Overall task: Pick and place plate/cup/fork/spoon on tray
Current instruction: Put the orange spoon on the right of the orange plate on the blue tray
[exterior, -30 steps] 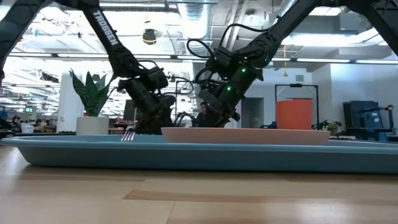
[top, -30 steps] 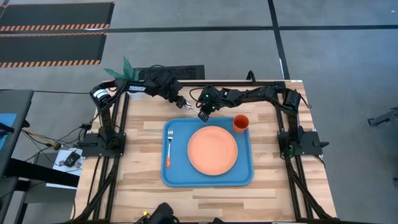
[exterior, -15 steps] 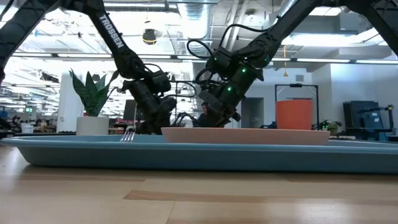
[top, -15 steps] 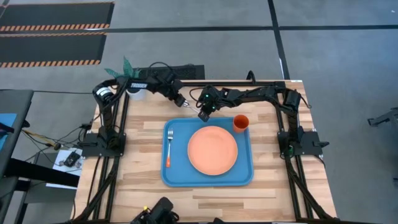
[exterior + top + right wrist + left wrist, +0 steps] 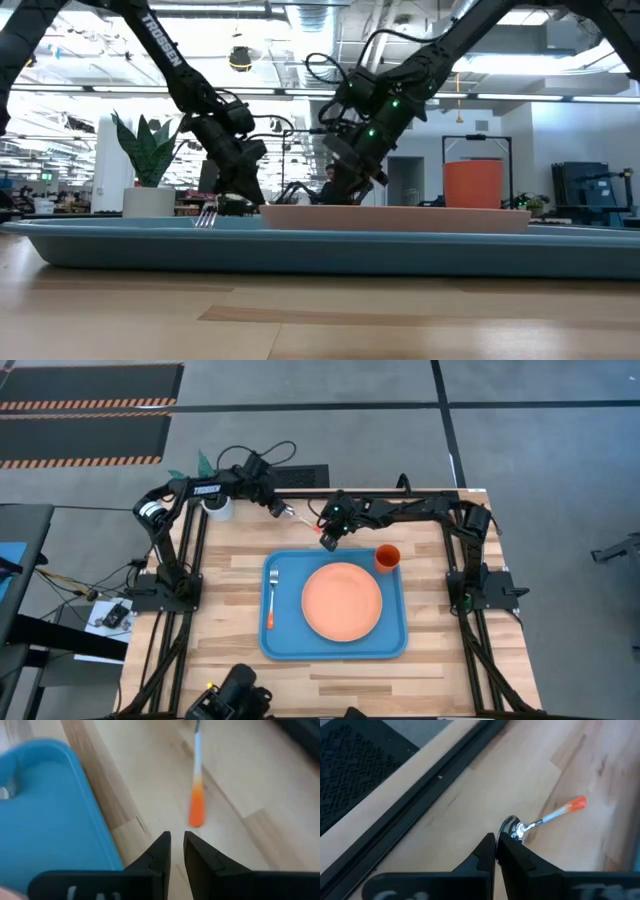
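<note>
Once agape, left pincer (image 5: 496,842) shut.

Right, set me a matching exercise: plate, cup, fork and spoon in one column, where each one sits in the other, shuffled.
Things:
1. plate
2. cup
3. fork
4. spoon

Places:
A. in the left pincer, off the tray
B. in a right-hand corner of the tray
C. in the middle of the tray
D. along the tray's left side

Pairs: 1-C; 2-B; 3-D; 4-A
</note>
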Action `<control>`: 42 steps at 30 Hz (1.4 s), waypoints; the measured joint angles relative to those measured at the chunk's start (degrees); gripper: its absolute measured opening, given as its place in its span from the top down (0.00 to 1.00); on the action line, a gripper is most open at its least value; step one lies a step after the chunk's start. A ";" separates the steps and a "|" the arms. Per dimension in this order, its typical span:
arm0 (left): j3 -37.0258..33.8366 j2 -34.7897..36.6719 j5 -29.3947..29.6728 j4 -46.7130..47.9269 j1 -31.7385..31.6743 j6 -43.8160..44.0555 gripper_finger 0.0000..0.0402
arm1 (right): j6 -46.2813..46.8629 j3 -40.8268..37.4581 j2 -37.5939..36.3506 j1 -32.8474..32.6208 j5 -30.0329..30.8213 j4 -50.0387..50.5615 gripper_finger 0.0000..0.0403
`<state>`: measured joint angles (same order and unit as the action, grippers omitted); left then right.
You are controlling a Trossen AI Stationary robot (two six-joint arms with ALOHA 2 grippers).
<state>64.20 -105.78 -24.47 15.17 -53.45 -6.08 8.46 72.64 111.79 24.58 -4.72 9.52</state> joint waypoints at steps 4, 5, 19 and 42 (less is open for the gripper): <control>0.37 0.76 -1.07 3.74 0.09 -4.85 0.99 | -1.15 0.00 -2.20 0.35 -0.01 0.57 0.81; 1.05 0.76 -1.47 5.36 0.15 -6.46 1.00 | -1.31 0.00 -2.98 0.35 0.03 0.93 0.81; 16.72 2.10 -2.48 21.95 0.08 -17.82 1.00 | -7.25 0.04 -14.94 3.85 0.16 12.32 0.81; -2.29 38.45 -1.72 30.51 9.60 -16.25 1.00 | -8.51 -25.03 -48.61 8.45 0.16 3.80 0.87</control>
<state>61.91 -67.32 -26.19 45.68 -43.86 -22.33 -0.05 47.62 63.18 33.03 -4.56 13.32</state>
